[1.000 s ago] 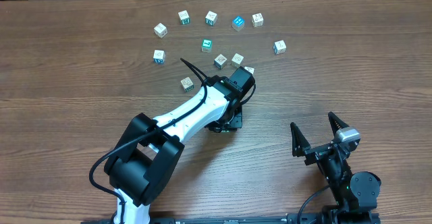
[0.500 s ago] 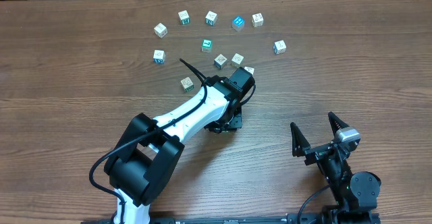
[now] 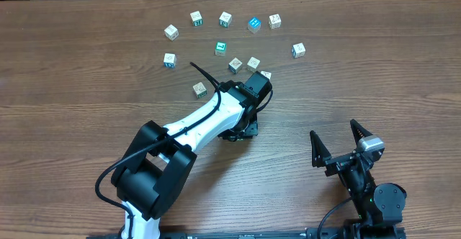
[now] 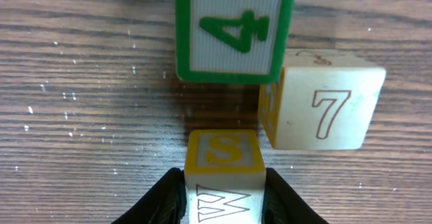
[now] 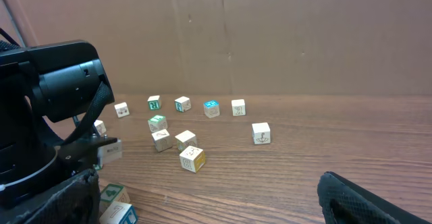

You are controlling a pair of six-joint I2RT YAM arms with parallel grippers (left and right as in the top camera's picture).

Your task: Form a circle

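Wood table (image 3: 72, 88): cube arc (image 3: 225, 19) stretches left-right, apparently; left claw (image 4: 225, 183) clenches yellow block (image 4: 223, 150); right claw (image 3: 333, 131) spread.

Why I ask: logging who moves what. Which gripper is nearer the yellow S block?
Left. The left gripper has its fingers clamped on both sides of the yellow S block. The right gripper stands open and empty, well away from it.

Three cubes on the worktop (image 4: 81, 102) can be read in the left wrist view. The far green-bordered cube (image 4: 235, 30) shows a green "4" on a white face. Just right of it and nearer, the pale cube (image 4: 327, 109) bears an outlined "7". The yellow-bordered cube (image 4: 224, 158), between the fingers of the left pincer (image 4: 225, 200), shows "S" on top and "W" on its near face. Marks on the other cubes (image 3: 225, 19) are too small to read.
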